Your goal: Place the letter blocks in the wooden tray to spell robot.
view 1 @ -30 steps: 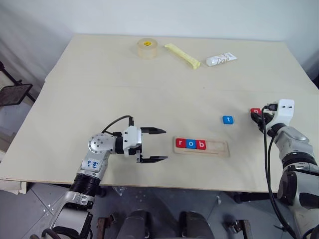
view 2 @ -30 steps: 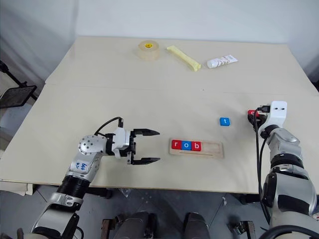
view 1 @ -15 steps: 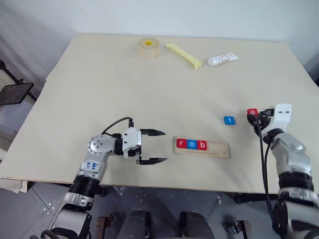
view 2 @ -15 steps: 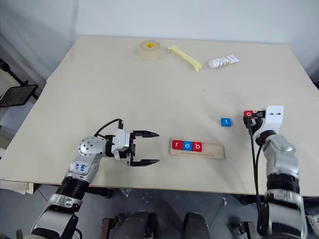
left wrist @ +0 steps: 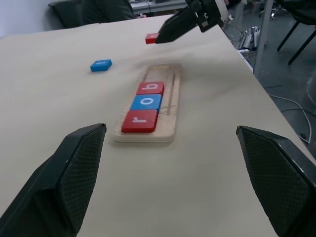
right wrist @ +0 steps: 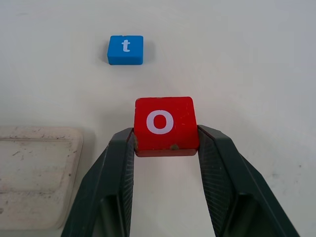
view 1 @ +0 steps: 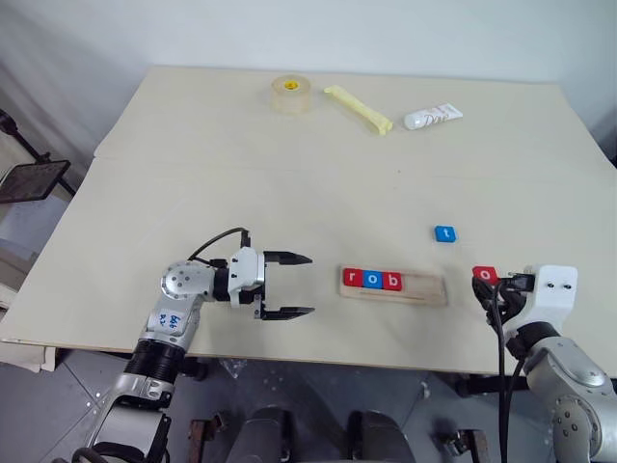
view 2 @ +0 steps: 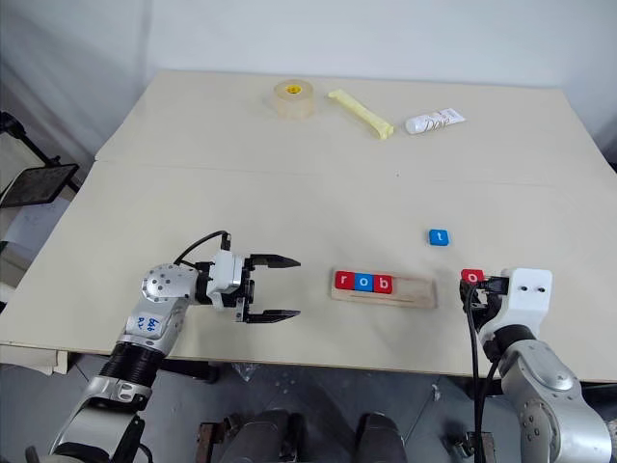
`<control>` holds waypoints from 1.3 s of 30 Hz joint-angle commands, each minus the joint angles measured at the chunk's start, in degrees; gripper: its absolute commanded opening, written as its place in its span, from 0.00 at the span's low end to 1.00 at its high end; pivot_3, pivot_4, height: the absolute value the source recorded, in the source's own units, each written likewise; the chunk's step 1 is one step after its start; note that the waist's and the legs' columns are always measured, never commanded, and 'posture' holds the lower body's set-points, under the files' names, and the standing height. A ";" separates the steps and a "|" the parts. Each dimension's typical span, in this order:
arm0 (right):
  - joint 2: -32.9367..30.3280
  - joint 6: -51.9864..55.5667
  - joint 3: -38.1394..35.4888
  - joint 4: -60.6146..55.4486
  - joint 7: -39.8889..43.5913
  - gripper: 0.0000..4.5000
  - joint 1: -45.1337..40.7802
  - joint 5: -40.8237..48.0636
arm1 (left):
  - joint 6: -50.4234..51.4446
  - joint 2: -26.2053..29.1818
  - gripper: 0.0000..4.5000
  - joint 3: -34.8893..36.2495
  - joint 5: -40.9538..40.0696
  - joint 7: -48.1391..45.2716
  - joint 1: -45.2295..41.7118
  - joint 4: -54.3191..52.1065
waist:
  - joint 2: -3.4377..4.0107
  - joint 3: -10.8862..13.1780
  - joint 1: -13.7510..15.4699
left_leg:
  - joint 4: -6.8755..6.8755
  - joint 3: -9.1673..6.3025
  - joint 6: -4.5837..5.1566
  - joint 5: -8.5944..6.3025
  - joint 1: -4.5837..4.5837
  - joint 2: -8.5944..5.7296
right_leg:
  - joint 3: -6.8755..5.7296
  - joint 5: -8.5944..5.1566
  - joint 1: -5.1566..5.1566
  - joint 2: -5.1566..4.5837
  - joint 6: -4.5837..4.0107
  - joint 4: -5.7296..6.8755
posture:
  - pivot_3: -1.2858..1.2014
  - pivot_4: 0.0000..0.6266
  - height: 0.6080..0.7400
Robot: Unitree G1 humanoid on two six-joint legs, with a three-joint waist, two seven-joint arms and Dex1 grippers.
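Right wrist: red o block (right wrist: pixel 166 124) in R gripper (right wrist: pixel 166 148)

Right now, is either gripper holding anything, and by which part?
The right gripper holds the red o block, pinched by its two opposite side edges, letter face up. The left gripper is open and holds nothing.

tray (view 1: pixel 424 288) (three blocks (view 1: pixel 371 281) in), t block (view 1: pixel 444 233) behind
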 commanded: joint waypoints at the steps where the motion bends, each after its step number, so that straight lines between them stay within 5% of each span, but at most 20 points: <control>1: 0.57 -1.26 -0.91 0.19 -0.50 0.32 0.02 -0.25 | -1.02 0.30 1.00 1.66 -1.50 -0.22 -0.67 0.18 | 0.00 0.00 -0.01 | -0.01 0.00 0.00 0.00 0.01 0.00 | 0.00 0.00 0.00 0.00 0.00 0.00 | 0.52 0.24 1.00; 12: 2.10 -2.58 -1.27 1.68 -0.63 0.32 2.25 -0.80 | -0.93 -0.08 1.00 3.15 -2.51 0.19 -0.52 -0.69 | 0.00 0.00 0.01 | -0.02 0.00 0.00 0.00 0.01 -0.01 | 0.00 0.00 -0.01 0.00 0.00 0.02 | 0.52 0.24 1.00; 20: 2.55 -3.74 -1.12 0.67 0.02 0.96 3.15 -0.46 | -1.36 -1.16 1.00 3.30 -3.29 0.59 -0.81 -0.75 | 0.00 0.00 0.04 | -0.02 0.01 0.00 0.00 0.02 -0.01 | 0.00 0.00 -0.01 0.00 0.00 0.04 | 0.52 0.24 1.00; 23: 0.74 -4.04 -1.95 -0.37 2.07 0.99 4.30 0.18 | -1.11 -1.24 1.00 3.16 -3.44 0.29 -1.04 -0.54 | 0.00 0.00 0.05 | -0.02 0.00 0.00 0.00 0.02 0.00 | 0.00 0.00 -0.02 0.00 0.00 0.05 | 0.52 0.24 1.00; 30: -14.27 -5.86 -2.23 -0.64 18.59 0.99 8.26 1.50 | -1.17 -1.65 1.00 2.92 -3.74 -0.84 -1.88 0.86 | 0.00 0.00 0.08 | -0.03 0.05 0.03 0.00 0.03 0.02 | 0.01 0.00 0.03 0.02 0.00 -0.05 | 0.52 0.24 1.00; 34: -31.11 -13.95 -1.75 8.08 38.27 0.99 9.58 -1.55 | -1.61 -2.11 1.00 2.70 -3.87 -2.57 -2.44 2.38 | -0.02 0.02 0.09 | -0.02 0.21 0.10 -0.01 0.03 -0.03 | 0.11 0.00 0.04 -0.01 0.02 -0.14 | 0.52 0.24 1.00; 39: -41.90 -23.85 3.26 22.57 51.77 0.99 2.49 -5.14 | -3.02 -2.71 1.00 2.80 -3.70 -3.50 -2.79 3.45 | -0.12 0.05 0.05 | -0.02 0.23 0.12 -0.01 0.09 0.03 | 0.05 0.01 0.14 0.00 0.04 -0.27 | 0.52 0.24 1.00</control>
